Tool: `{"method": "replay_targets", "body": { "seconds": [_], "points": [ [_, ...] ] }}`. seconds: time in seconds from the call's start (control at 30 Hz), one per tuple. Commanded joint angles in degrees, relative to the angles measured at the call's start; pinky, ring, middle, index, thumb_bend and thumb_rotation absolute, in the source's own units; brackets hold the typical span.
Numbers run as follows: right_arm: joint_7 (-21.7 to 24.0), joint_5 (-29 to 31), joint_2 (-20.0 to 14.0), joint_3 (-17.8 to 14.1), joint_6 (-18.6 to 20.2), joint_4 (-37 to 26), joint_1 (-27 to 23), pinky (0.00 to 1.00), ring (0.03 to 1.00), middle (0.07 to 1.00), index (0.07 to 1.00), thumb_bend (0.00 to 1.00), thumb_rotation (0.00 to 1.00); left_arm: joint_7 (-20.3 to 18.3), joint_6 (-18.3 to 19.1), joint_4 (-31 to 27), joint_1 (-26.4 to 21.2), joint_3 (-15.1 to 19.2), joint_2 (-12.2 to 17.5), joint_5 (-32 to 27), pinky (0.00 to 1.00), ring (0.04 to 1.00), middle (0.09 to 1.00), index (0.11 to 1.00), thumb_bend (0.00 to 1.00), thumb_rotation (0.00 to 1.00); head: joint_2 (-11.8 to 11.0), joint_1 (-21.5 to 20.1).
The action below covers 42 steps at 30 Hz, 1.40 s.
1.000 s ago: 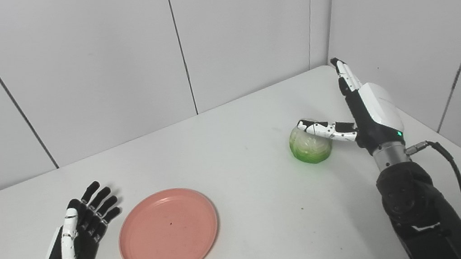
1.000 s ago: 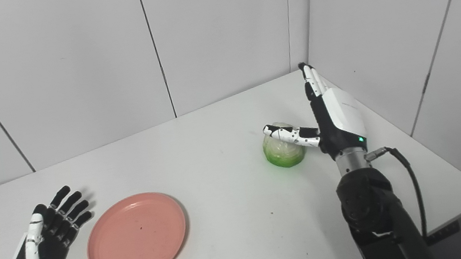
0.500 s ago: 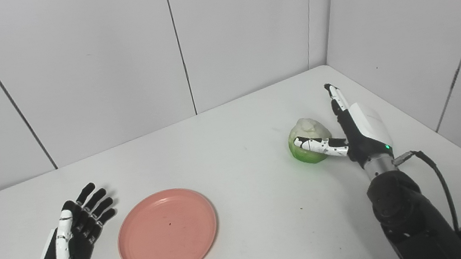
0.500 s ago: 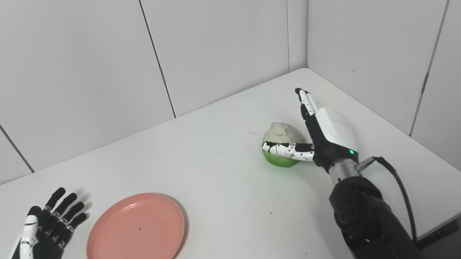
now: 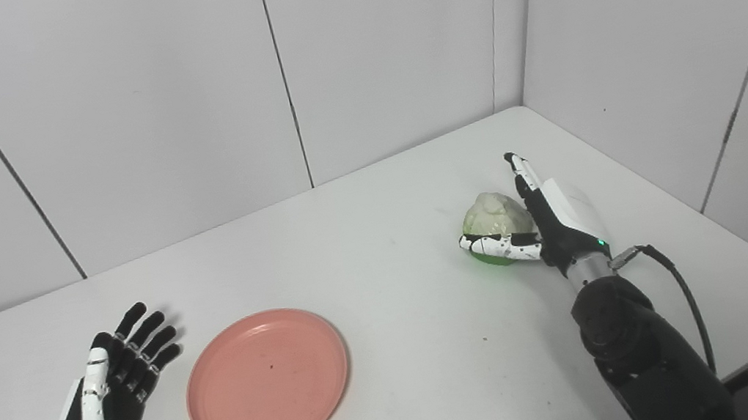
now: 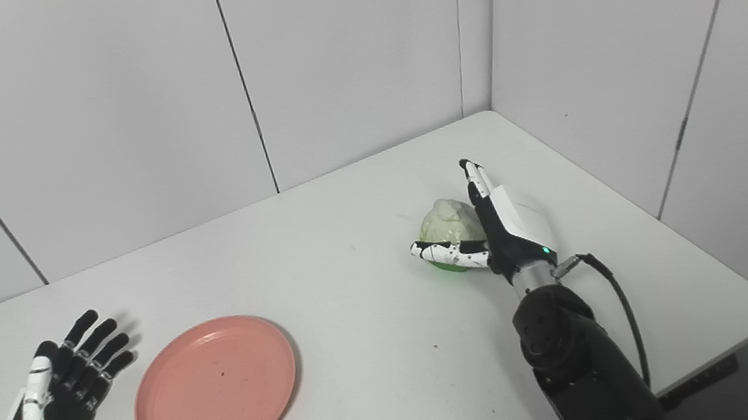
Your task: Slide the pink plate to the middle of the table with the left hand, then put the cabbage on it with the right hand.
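In the left eye view, the plate [image 5: 267,381] lies flat on the white bench [image 5: 378,239], toward the left and near the front edge, with nothing on it. Just left of it, apart from the rim, the left hand [image 5: 105,398] is held on edge, palm toward the plate, with its fingers spread, holding nothing. Well to the right, the cabbage [image 5: 495,219] sits on the bench, pale on top and green at the base. The right hand [image 5: 547,225] stands on edge against its right side, fingers straight and pointing away toward the wall, while the thumb crosses in front of the green base. The fingers are not curled round the cabbage, so the hand is open against it rather than gripping. A black cable [image 5: 674,284] loops from the wrist. In the right eye view, the same layout shows from slightly further right: the plate [image 6: 215,389] is at the left front, with the left hand [image 6: 56,413] spread open beside it, not touching. The cabbage [image 6: 449,225] is right of centre, with the right hand [image 6: 507,234] flat against it and the thumb stretched across its near side, low down.
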Motion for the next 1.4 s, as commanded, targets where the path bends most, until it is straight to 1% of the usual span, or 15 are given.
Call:
{"method": "replay_targets", "body": {
  "seconds": [0.0, 0.2, 0.4, 0.53, 0.7, 0.83, 0.9, 1.17, 1.37],
  "points": [
    [-1.9, -0.1, -1.6, 0.1, -1.0, -0.3, -2.6, 0.77, 0.952, 1.0, 1.0, 1.0, 0.57, 0.1, 2.3, 2.0, 3.6, 0.0, 0.8, 0.1, 0.84, 0.861, 0.885, 0.88, 0.49, 1.0, 0.0, 0.1],
    [-2.0, -0.2, -2.0, 0.4, 0.0, -0.2, -2.9, 0.76, 0.947, 1.0, 1.0, 1.0, 0.59, -0.2, 2.5, 1.8, 3.7, 0.1, 1.0, -0.2, 0.84, 0.861, 0.884, 0.88, 0.49, 0.99, 0.5, -0.1],
    [-1.6, -1.8, -2.5, 0.8, 2.2, 0.3, -3.2, 0.73, 0.931, 1.0, 1.0, 1.0, 0.6, -0.7, 3.0, 1.3, 3.9, 0.1, 1.2, -0.4, 0.84, 0.855, 0.88, 0.874, 0.49, 0.99, 1.1, -0.2],
    [-2.2, -2.0, -2.7, 1.3, 2.0, 1.5, -3.6, 0.73, 0.926, 1.0, 1.0, 1.0, 0.6, -0.9, 3.4, 1.1, 4.0, 0.2, 1.3, -0.7, 0.84, 0.857, 0.884, 0.88, 0.49, 0.99, 1.3, -0.3],
    [-2.8, -2.2, -2.7, 1.8, 1.9, 3.2, -4.3, 0.71, 0.906, 1.0, 1.0, 1.0, 0.59, -0.9, 3.7, 0.5, 4.2, -0.2, 1.6, -0.9, 0.84, 0.86, 0.886, 0.883, 0.49, 0.99, 1.5, -0.3],
    [-2.7, -2.2, -2.7, 2.3, 2.9, 4.4, -5.1, 0.73, 0.917, 1.0, 1.0, 1.0, 0.58, -1.0, 3.5, 0.4, 4.3, -0.3, 1.8, -0.9, 0.84, 0.858, 0.886, 0.882, 0.49, 1.0, 1.9, -0.3],
    [-2.8, -1.9, -2.7, 2.4, 3.0, 5.0, -5.3, 0.74, 0.923, 1.0, 1.0, 1.0, 0.55, -1.1, 3.7, 0.2, 4.4, -0.3, 1.8, -1.0, 0.84, 0.86, 0.886, 0.882, 0.49, 1.0, 2.0, -0.2],
    [-4.4, 0.3, -2.5, 2.7, 0.7, 8.5, -6.9, 0.78, 0.93, 1.0, 1.0, 1.0, 0.48, -1.1, 4.0, -0.3, 4.6, -0.4, 1.8, -1.1, 0.83, 0.857, 0.882, 0.879, 0.49, 0.99, 2.1, -0.2],
    [-4.8, 0.7, -2.7, 3.5, 1.4, 9.9, -7.7, 0.78, 0.938, 1.0, 1.0, 1.0, 0.47, -1.1, 4.2, -0.4, 4.5, -0.4, 1.9, -1.2, 0.83, 0.858, 0.884, 0.882, 0.49, 0.99, 2.3, -0.1]
  ]
}}
